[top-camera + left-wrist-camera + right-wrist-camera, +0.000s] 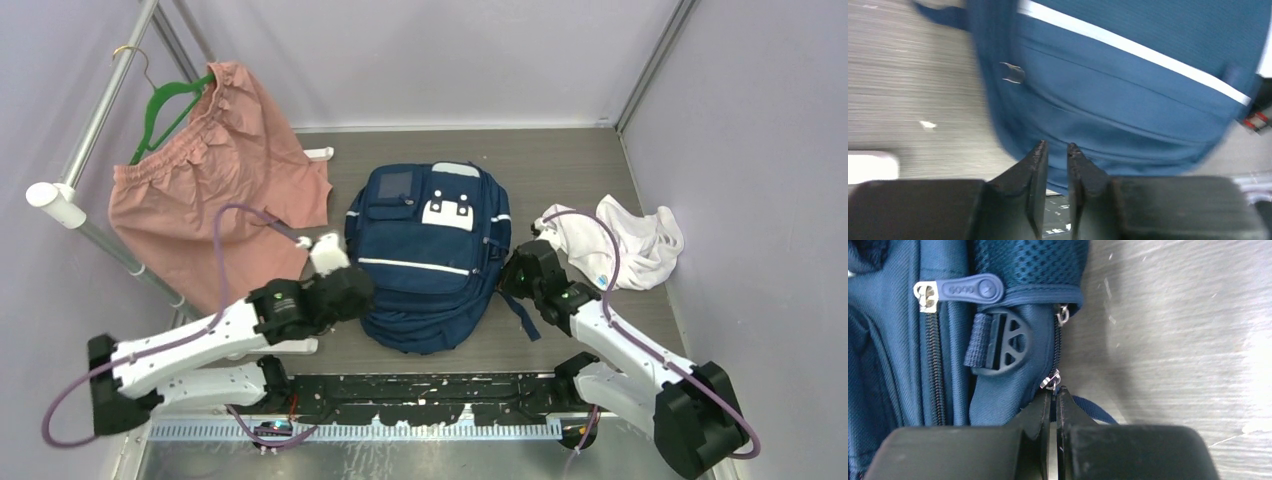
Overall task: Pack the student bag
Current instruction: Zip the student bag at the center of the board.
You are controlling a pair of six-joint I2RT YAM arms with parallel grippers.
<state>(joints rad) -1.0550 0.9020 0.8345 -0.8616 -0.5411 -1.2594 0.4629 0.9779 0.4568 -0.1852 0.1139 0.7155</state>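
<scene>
Found the student bag (425,260) flat on the tabletop (560,170), long axis running away from the arm bases. Saw the right hand (1054,391) closed, apparently pinching the zipper pull (1050,382) at the bag's right edge. Saw the left hand (1054,146) barely parted, empty, beside the left edge.

Seen from above, the large navy blue fabric backpack (428,255) lies flat at the middle of the grey wood-grain table (570,160). At its ten o'clock, the pink cloth shorts on a green hanger (215,190) hang from a metal rail (105,100). At its three o'clock lies the crumpled white cloth (630,243), apart from it. The right gripper (1054,392) stands between them at the backpack's edge. The left gripper (1057,147) is at its nine o'clock edge.
</scene>
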